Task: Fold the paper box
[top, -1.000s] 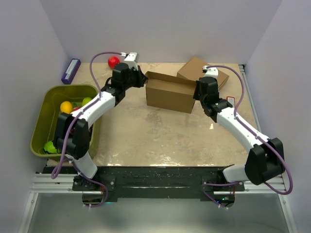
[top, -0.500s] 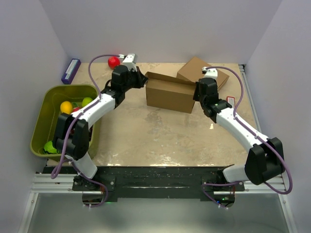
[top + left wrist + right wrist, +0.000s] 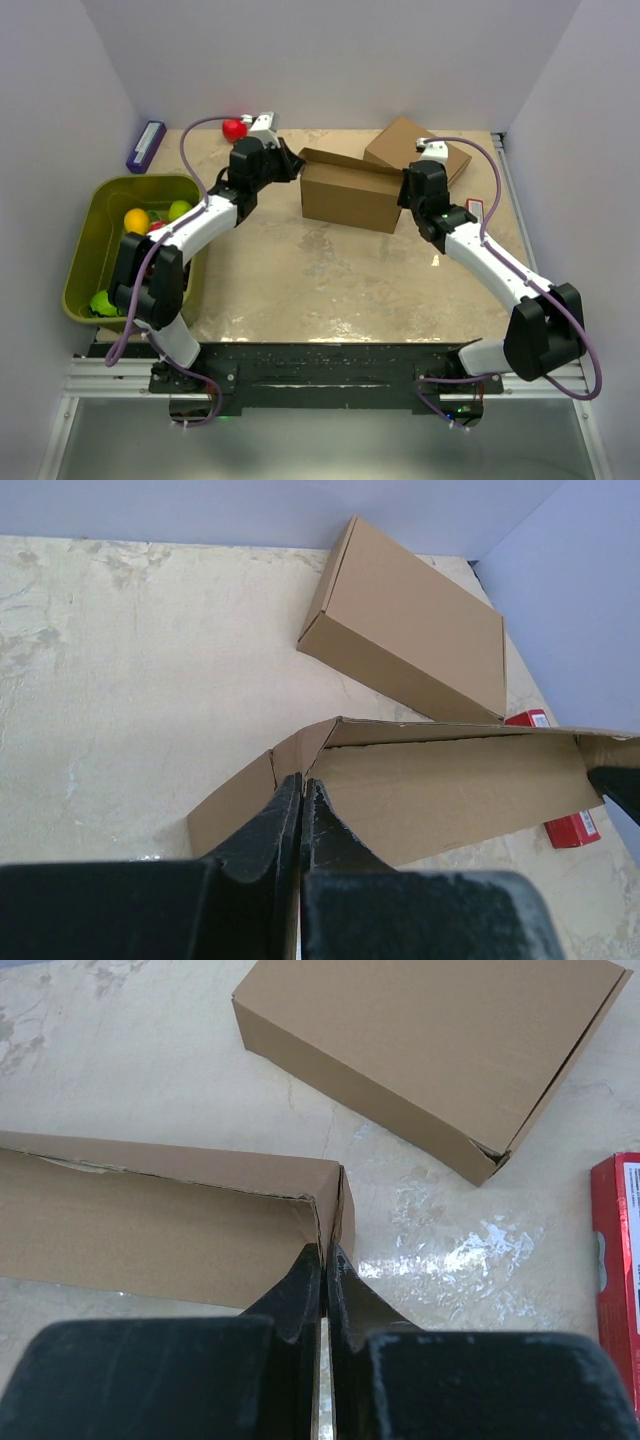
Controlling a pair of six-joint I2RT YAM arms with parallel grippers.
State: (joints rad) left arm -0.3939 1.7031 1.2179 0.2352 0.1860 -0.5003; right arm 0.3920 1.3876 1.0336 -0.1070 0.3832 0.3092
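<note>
Box (image 3: 345, 200), just in front of the carton (image 3: 400, 140), runs lengthwise left to right between the arms, left gripper (image 3: 301, 780) pinched tight on its left end wall, right gripper (image 3: 323, 1252) likewise on its right end.

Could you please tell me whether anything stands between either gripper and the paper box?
Nothing visible does. The left gripper is shut on the left end wall of the paper box, and the right gripper is shut on its right end. The second carton lies flat behind it, apart from the box and both grippers.
</note>
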